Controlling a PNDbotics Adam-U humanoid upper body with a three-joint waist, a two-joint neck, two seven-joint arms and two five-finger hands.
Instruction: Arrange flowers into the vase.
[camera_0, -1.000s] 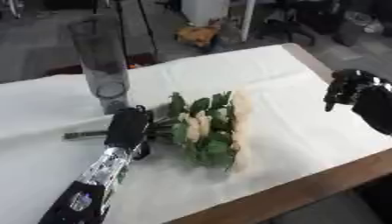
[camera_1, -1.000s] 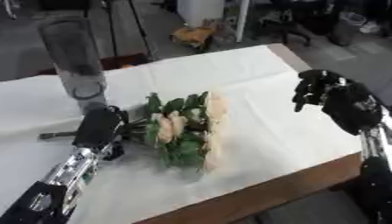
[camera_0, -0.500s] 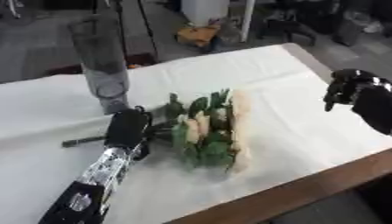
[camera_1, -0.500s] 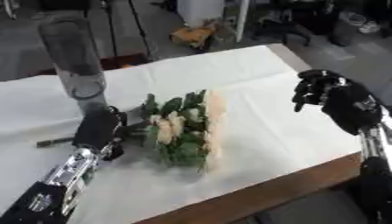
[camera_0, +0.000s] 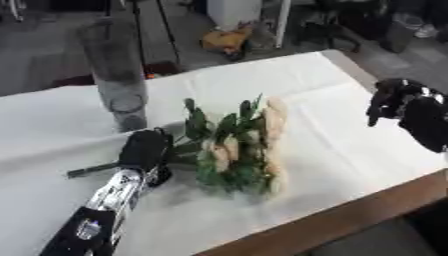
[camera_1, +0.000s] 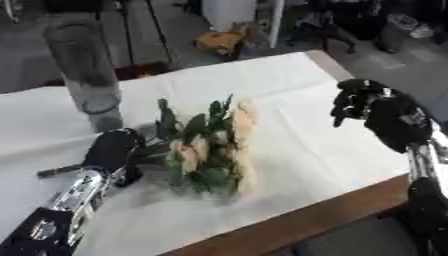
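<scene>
Table (camera_0: 350, 130) covered in white cloth, brown edge along the near right side. Tall clear vase (camera_0: 116, 82) upright at far left of the cloth, empty as far as can be seen.

Bunch of flowers (camera_0: 241, 147) lying flat near the middle of the table: pale cream blooms toward the right and near side, green leaves through the middle, stems (camera_0: 92, 170) running left. One dark stem end sticking out to the left past the hand.

Left hand (camera_0: 145, 150) low on the table just left of the leaves, near side of the vase, fingers curled down over the stems; seems closed on them, though the fingertips are hidden under the hand. Silver and black forearm running back to the near left corner.

Right hand (camera_1: 360, 100) raised above the right part of the table, well apart from the flowers, fingers curled inward, nothing held. Back of the hand and wrist toward the right edge.
</scene>
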